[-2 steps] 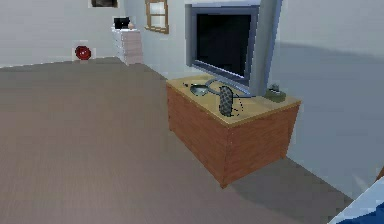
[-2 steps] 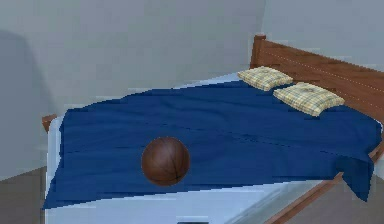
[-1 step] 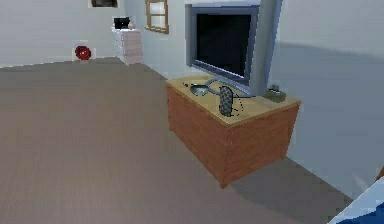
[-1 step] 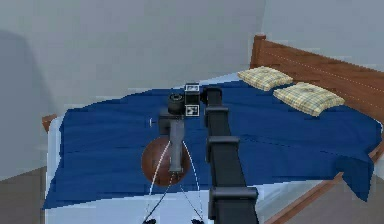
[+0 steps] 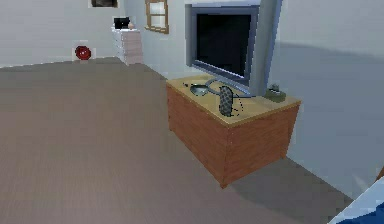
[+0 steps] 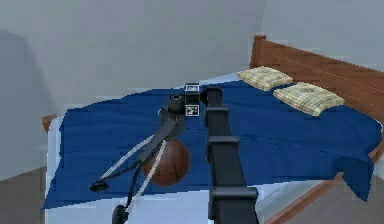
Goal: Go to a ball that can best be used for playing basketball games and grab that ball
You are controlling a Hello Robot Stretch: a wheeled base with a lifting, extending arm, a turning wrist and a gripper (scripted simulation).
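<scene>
An orange-brown basketball [image 6: 168, 162] lies on the blue bedspread of a bed [image 6: 300, 140] in the arm side view. The arm [image 6: 225, 160] rises from the bottom edge, with two white marker squares [image 6: 190, 100] at its far end. Left of them sits the gripper's dark body, and its thin fingers [image 6: 135, 160] slant down to the left, past the ball. The gripper [image 6: 110, 198] reaches to the bed's near edge. I cannot tell whether it holds anything, since the ball rests on the bed right by the fingers.
Two checked pillows [image 6: 290, 88] lie by the wooden headboard [image 6: 330, 70]. In the forward view a television [image 5: 228, 45] stands on a wooden cabinet [image 5: 230, 125] with small items on top. A white drawer unit [image 5: 128, 45] and a red round thing [image 5: 83, 52] stand by the far wall. Brown floor [image 5: 80, 140] spreads on the left.
</scene>
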